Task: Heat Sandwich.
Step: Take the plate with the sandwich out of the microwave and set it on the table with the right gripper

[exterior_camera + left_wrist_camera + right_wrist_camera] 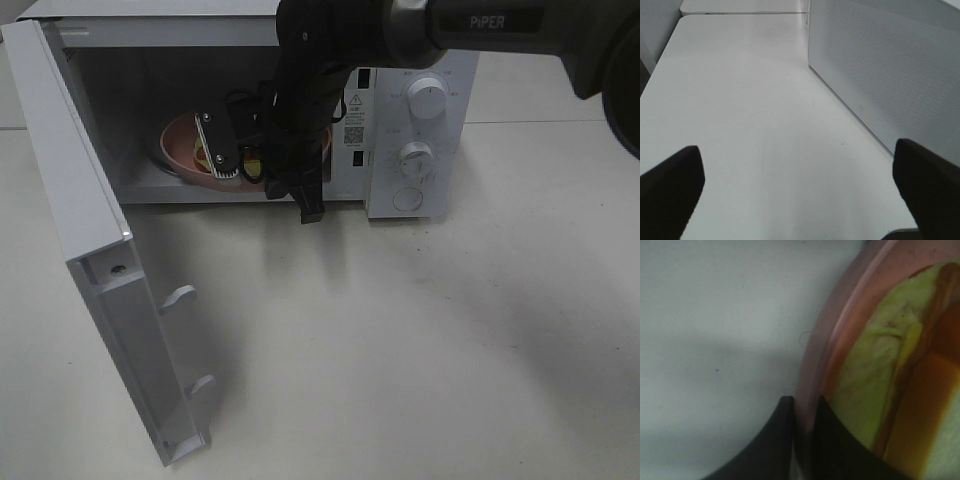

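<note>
The right end effector (802, 415) is pinched narrow on the rim of the pink plate (820, 350), one dark finger on the outside of the rim and the other on the inside. On that plate lies the sandwich (875, 390), a pale yellow-green slice with an orange-brown strip beside it, close to the inner finger. From where I stand, the right arm (300, 90) reaches down into the open cavity of the white microwave (420, 130), and the plate sits inside on the cavity floor, mostly hidden behind the arm. The microwave door (90, 250) is swung wide open to the left. Off to the side, the left end effector (800, 185) hangs with its fingers spread wide, holding nothing, above the bare white table (750, 110) beside a perforated white panel (890, 65).
</note>
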You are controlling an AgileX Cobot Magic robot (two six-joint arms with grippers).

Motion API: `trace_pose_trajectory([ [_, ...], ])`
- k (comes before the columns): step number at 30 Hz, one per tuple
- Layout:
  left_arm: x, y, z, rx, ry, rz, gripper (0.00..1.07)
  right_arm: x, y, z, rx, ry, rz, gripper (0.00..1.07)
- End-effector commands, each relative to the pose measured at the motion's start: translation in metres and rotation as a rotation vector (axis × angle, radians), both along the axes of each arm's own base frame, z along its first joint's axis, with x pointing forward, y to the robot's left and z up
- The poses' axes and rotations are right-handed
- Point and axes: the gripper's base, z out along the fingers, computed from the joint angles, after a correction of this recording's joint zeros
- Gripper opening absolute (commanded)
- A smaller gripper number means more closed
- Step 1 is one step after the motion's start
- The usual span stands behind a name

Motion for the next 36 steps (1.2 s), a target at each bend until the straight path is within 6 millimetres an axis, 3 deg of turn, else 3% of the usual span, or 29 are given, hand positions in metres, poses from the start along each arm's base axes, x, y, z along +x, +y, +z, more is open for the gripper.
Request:
trace_pose_trajectory([
  [1,-0.002,0.000,-0.001,-0.006,-0.015,-0.004,0.98,-0.004,-0.008,0.013,-0.016,-0.014,0.015,0.00],
  [14,-0.002,0.000,-0.001,-0.006,-0.015,-0.004,0.98,-0.032,-0.023,0.027,-0.020,-0.074,0.116,0.00],
  [24,-0.002,0.000,-0.001,-0.006,-0.015,-0.004,0.98,-0.066,-0.039,0.032,-0.021,-0.052,0.237,0.00],
  [36,-0.002,0.000,-0.001,-0.006,-0.015,-0.004,0.98,-0.102,-0.052,0.050,-0.010,-0.144,0.340,0.00],
])
